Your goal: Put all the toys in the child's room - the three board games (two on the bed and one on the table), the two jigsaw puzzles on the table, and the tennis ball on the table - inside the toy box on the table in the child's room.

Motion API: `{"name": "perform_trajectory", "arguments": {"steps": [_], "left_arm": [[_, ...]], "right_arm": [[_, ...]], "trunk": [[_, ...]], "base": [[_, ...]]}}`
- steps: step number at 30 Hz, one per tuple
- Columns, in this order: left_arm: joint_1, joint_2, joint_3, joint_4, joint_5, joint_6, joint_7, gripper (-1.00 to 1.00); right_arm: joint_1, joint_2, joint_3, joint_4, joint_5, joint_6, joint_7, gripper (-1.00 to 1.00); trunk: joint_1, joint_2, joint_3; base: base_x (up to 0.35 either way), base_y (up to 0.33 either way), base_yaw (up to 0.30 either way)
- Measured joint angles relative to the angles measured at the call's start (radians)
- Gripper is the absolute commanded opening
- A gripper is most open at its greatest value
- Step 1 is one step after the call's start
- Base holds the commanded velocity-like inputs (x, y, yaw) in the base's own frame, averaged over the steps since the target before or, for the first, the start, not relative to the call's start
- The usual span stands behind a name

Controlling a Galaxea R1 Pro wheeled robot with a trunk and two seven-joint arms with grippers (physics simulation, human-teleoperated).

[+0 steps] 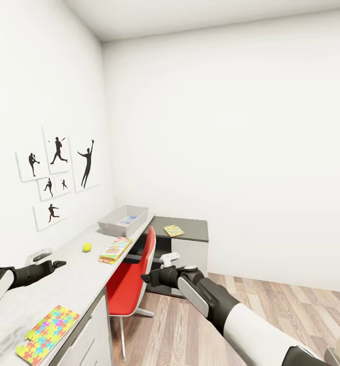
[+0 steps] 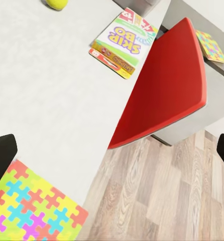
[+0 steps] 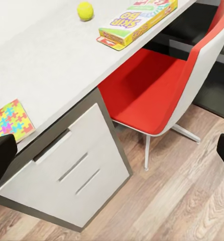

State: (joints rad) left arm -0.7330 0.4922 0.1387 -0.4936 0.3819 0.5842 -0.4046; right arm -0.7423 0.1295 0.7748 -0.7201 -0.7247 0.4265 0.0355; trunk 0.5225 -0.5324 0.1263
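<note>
Our left gripper (image 1: 58,264) hovers over the near part of the table (image 1: 73,279) with its fingers spread apart and nothing between them; in the left wrist view the dark fingertips (image 2: 1,153) stand at the two edges, wide from each other. Just below and near this gripper lies one jigsaw puzzle (image 1: 48,334), flat on the table at its front edge. Further ahead of the gripper we see the tennis ball (image 1: 87,247), alone on the pale top, and a little beyond it the SKIP BO board game (image 1: 116,249), which lies on top of a thinner flat board close to the table edge. Still further, at the far end of the table, stands the toy box (image 1: 123,220), and something light blue lies inside it. Our right gripper (image 1: 148,277) is over the floor, beside the red chair (image 1: 136,277), and it is also released, the fingers wide and empty in the right wrist view. Beyond this gripper, on the lower dark desk (image 1: 187,230), lies the second jigsaw puzzle (image 1: 174,231). Black silhouette pictures (image 1: 58,175) hang on the wall past the left gripper.
</note>
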Motion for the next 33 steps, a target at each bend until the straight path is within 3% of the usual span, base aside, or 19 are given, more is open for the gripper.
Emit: {"name": "perform_trajectory", "arguments": {"steps": [5,13,33], "left_arm": [[0.0,-0.019,0.0,0.0,-0.001,0.0,0.067,1.0],[0.0,-0.028,0.004,0.0,0.001,0.006,0.094,1.0],[0.0,-0.029,0.002,0.0,0.001,0.01,0.122,1.0]], "right_arm": [[0.0,-0.003,0.0,-0.004,0.0,0.001,0.0,1.0],[0.0,-0.001,0.001,-0.004,0.0,0.002,-0.001,1.0],[0.0,-0.002,0.001,0.002,0.001,-0.001,0.0,1.0]], "trunk": [[0.0,0.0,0.0],[0.0,0.0,0.0],[0.0,0.0,0.0]], "base": [[0.0,0.0,0.0],[0.0,0.0,0.033],[0.0,0.0,0.246]]}}
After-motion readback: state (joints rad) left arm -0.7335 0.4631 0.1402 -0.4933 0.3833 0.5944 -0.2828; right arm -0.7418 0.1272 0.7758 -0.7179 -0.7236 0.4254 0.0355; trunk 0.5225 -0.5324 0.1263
